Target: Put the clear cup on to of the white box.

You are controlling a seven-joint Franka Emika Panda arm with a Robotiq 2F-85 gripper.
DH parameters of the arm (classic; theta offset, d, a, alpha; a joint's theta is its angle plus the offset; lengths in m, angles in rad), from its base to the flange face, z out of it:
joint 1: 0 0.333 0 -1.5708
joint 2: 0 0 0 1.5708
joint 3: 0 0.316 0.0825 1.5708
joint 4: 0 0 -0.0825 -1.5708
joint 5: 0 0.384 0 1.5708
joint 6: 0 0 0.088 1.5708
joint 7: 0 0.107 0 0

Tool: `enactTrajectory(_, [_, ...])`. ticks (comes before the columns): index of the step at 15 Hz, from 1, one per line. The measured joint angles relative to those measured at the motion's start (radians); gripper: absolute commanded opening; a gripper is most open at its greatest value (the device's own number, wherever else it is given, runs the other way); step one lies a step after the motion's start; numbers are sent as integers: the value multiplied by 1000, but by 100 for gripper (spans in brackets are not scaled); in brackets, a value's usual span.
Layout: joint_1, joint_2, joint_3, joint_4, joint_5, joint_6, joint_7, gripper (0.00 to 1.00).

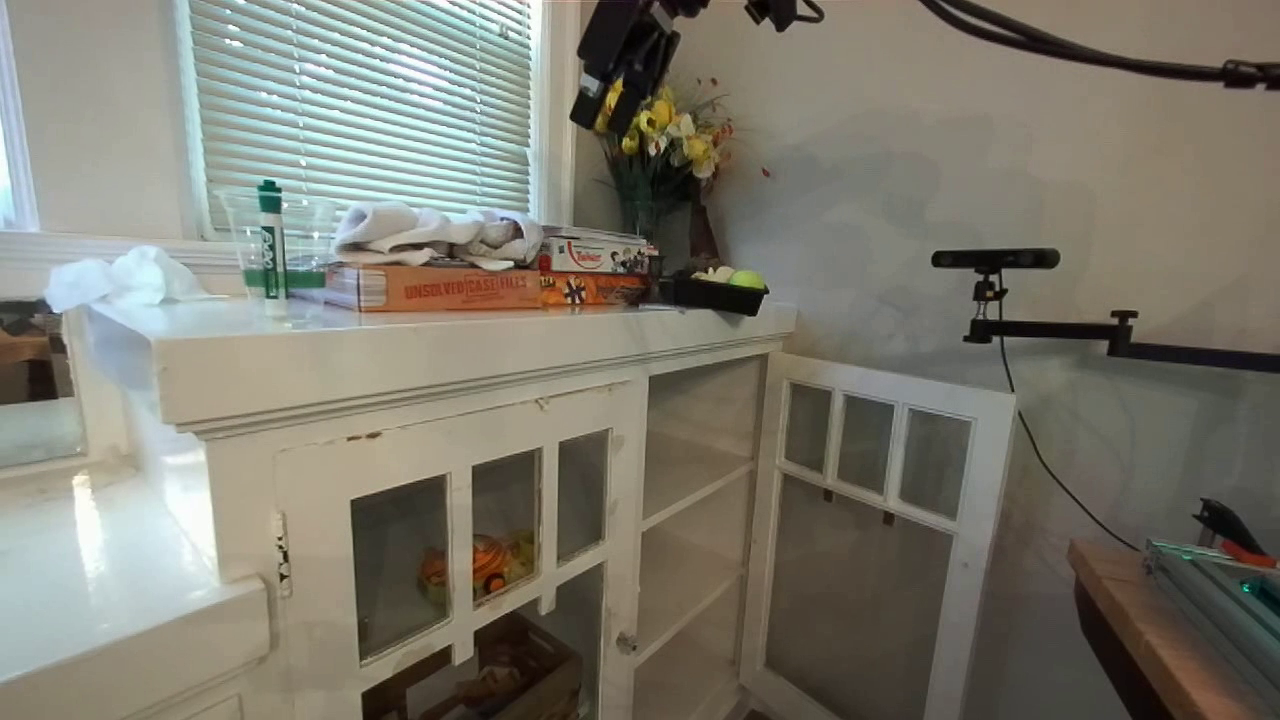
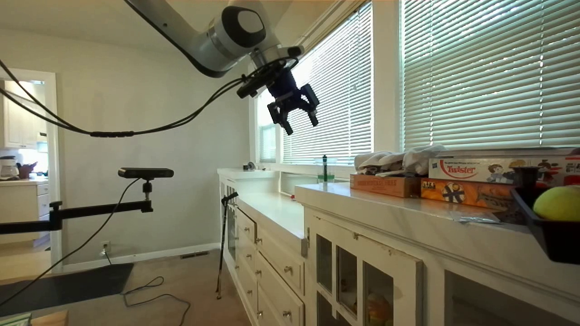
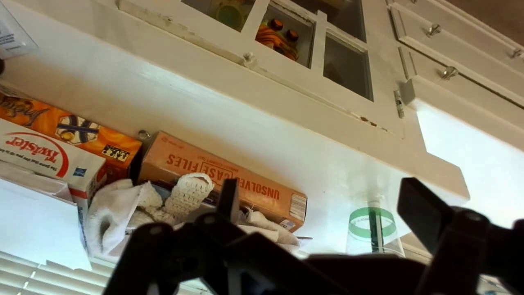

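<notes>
The clear cup (image 1: 306,242) stands upright on the white cabinet top, left of the orange case-files box. It is see-through with a green band, and also shows in an exterior view (image 2: 331,174) and in the wrist view (image 3: 357,234). A green marker (image 1: 271,240) stands upright in or against it; I cannot tell which. The white Twister box (image 1: 600,254) lies on an orange box, also in an exterior view (image 2: 476,169) and the wrist view (image 3: 37,155). My gripper (image 2: 302,127) is open and empty, high above the cabinet top; its fingers (image 3: 319,192) are apart.
The orange case-files box (image 1: 460,288) carries white cloths (image 1: 430,232). A black tray (image 1: 715,293) with a green ball sits at the cabinet's right edge. Flowers (image 1: 665,135) stand behind. Crumpled white plastic (image 1: 130,277) lies at the left end. Window blinds (image 1: 370,100) are behind.
</notes>
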Motion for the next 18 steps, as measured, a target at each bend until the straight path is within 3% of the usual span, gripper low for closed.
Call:
enactTrajectory(11, [1,29,-13,29,4,24,3,100])
enactTrajectory(18, [17,261,-19,336,23,45,-67,100])
